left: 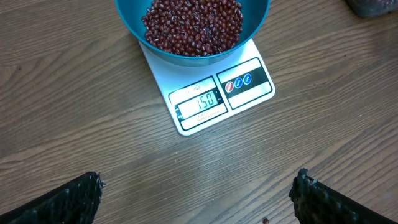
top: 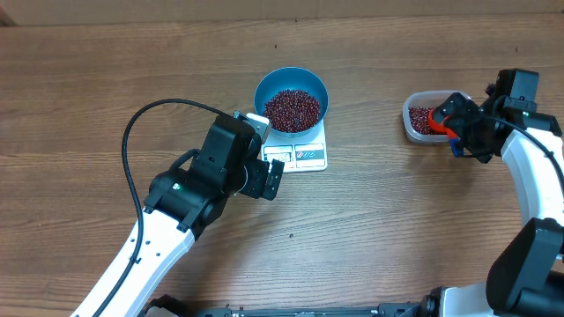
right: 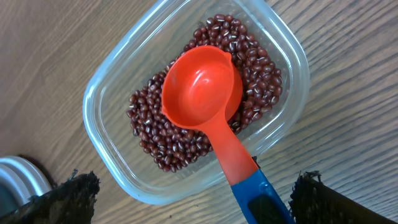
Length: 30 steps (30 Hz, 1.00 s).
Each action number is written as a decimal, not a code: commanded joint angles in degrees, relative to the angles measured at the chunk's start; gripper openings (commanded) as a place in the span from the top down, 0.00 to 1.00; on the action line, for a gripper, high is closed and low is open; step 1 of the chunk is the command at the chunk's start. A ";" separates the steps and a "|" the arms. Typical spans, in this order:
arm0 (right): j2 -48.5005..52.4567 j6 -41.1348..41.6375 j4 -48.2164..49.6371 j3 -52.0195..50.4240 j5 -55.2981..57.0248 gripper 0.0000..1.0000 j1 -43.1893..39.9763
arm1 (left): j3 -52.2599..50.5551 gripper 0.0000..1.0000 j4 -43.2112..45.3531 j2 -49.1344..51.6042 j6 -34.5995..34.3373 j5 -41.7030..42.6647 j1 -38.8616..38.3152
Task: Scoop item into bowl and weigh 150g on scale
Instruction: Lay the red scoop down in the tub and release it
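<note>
The left arm reaches toward the scale [top: 310, 148] from its near-left side. The left gripper [top: 269, 176] hovers just in front of the scale's front edge, jaws spread wide with nothing between them. The right arm bends in from well to the right of the scale, and the right gripper [right: 196, 199] hangs over a clear plastic tub [right: 106, 106]. Its jaws are released and wide apart on either side of the blue handle of a red measuring scoop [right: 202, 87], which lies in the tub on more beans. On the scale sits the blue bowl [top: 261, 88], holding a heap of dark red-brown beans [top: 293, 109]. The scale's display [left: 200, 101] reads 150.
</note>
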 commanded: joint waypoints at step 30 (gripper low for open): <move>0.04 -31.50 -31.21 27.19 -0.15 0.00 0.04 | 1.29 0.00 0.22 0.07 1.07 0.61 0.09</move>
